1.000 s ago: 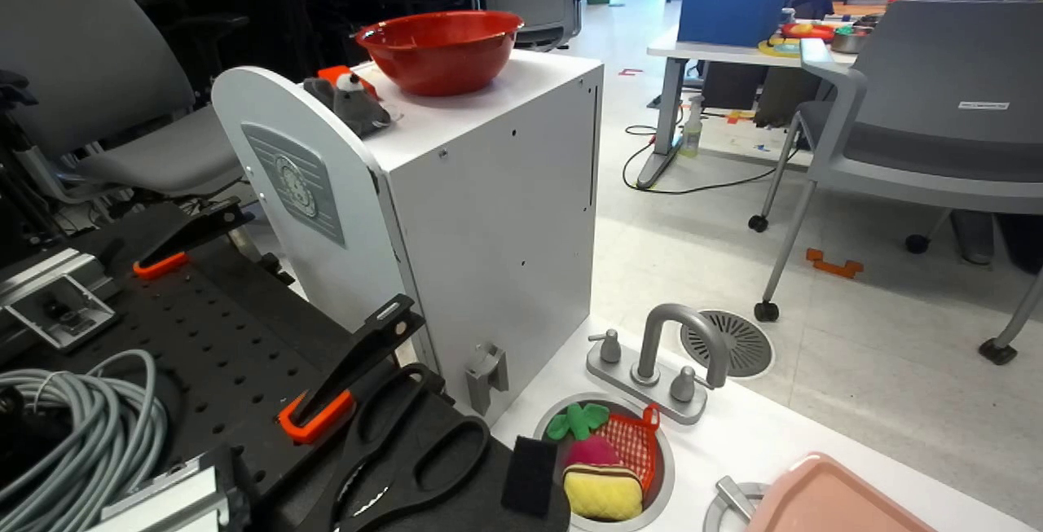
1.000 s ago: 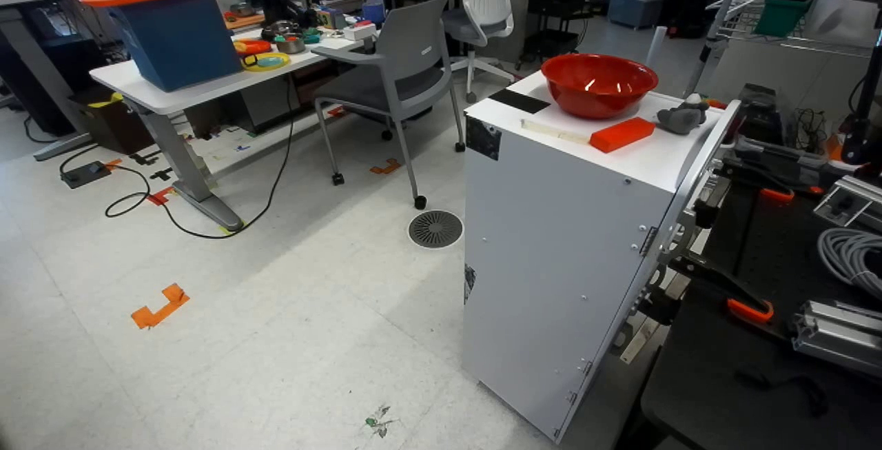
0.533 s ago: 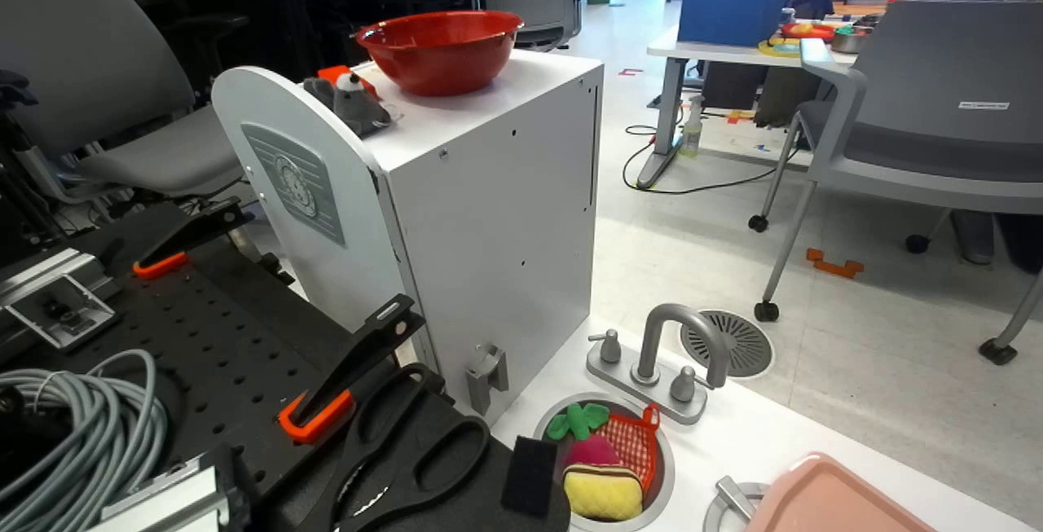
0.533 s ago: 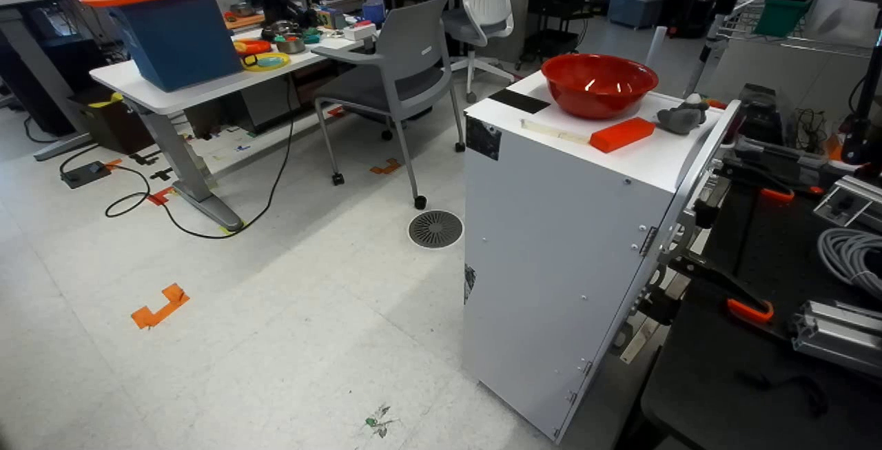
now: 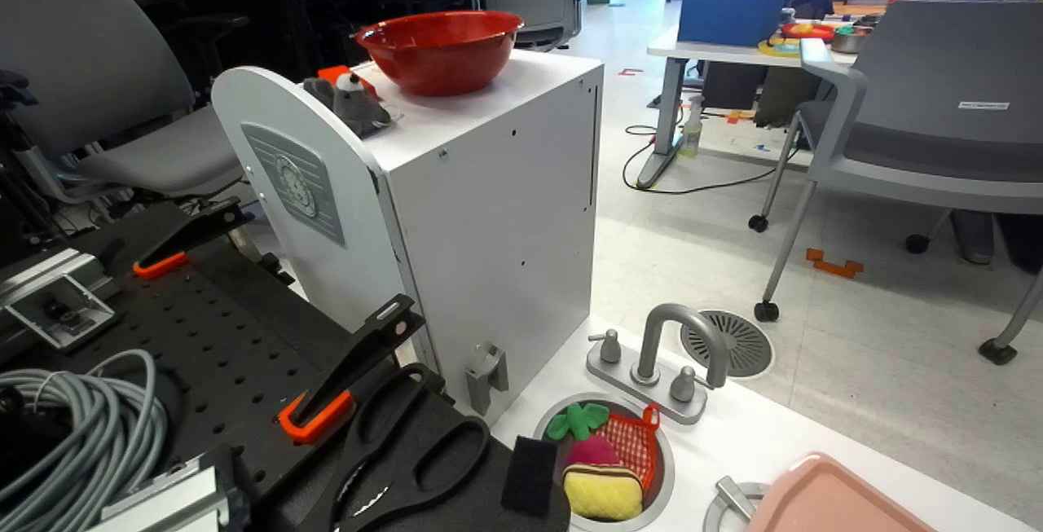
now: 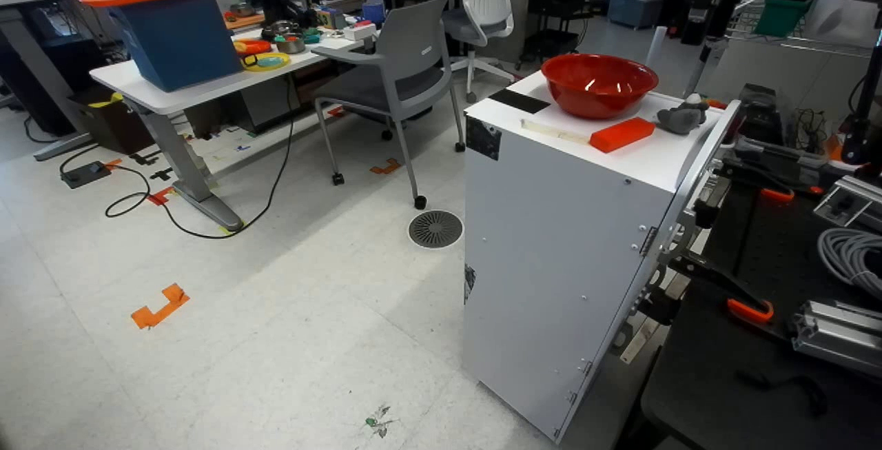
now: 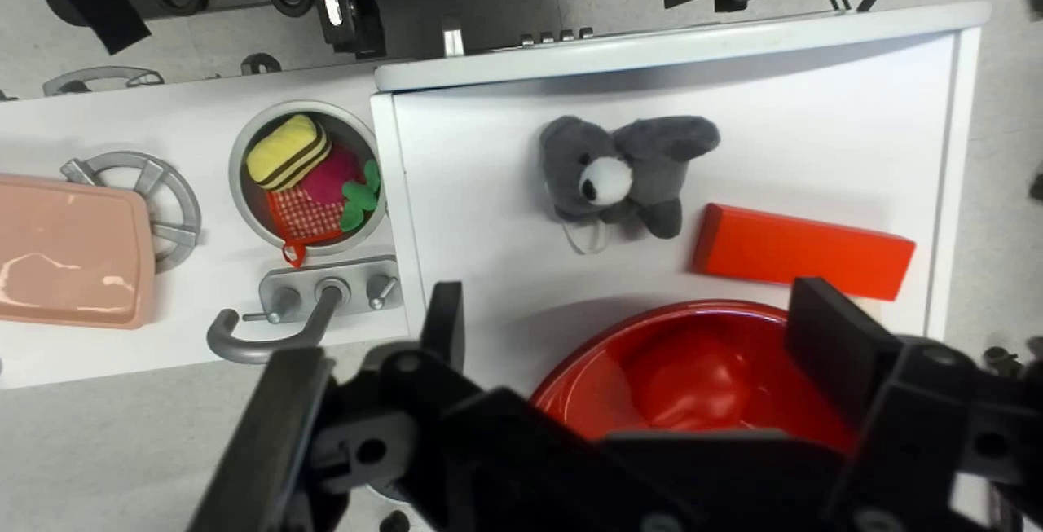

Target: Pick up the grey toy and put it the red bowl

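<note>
Wrist view: looking at gripper spread wide, pinching nothing. Can spot grey toy lying on white cabinet top, outside red bowl and just beside red block. Can see that in both exterior views too. Would call this approach stage, without any grasp yet. Next up, probably: slide gripper away from red bowl, center over grey toy, drop straight down, squeeze around body. Looks soft, so should forgive slightly off grip. Watch out for clipping red block or raised board close by, though.
</note>
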Robot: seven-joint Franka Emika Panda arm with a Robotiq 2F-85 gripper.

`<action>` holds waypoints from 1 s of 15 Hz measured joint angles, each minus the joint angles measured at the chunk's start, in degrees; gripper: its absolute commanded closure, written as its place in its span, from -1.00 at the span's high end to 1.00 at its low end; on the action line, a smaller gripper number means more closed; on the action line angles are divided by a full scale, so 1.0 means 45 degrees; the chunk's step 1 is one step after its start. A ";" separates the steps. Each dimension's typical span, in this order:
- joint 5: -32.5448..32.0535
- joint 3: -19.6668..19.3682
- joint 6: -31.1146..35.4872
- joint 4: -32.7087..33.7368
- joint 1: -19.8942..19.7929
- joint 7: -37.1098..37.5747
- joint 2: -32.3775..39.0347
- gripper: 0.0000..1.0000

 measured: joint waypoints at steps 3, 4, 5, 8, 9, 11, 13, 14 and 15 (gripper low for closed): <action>0.0090 0.0000 0.0000 0.0008 0.0000 -0.0149 -0.0002 1.00; 0.0077 -0.0007 0.0000 -0.0007 -0.0012 -0.0121 -0.0002 1.00; 0.0077 -0.0026 0.0000 -0.0049 -0.0044 -0.0105 -0.0004 1.00; 0.0083 -0.0163 0.0000 -0.0260 -0.0179 -0.0104 0.0001 1.00; 0.0083 -0.0206 0.0000 -0.0332 -0.0209 -0.0104 0.0019 1.00; 0.0083 -0.0247 -0.0005 -0.0420 -0.0240 -0.0077 0.0139 1.00; 0.0084 -0.0249 -0.0005 -0.0427 -0.0240 -0.0024 0.0359 1.00; 0.0085 -0.0249 -0.0005 -0.0423 -0.0240 -0.0005 0.0481 1.00; 0.0085 -0.0248 -0.0005 -0.0406 -0.0238 0.0011 0.0592 1.00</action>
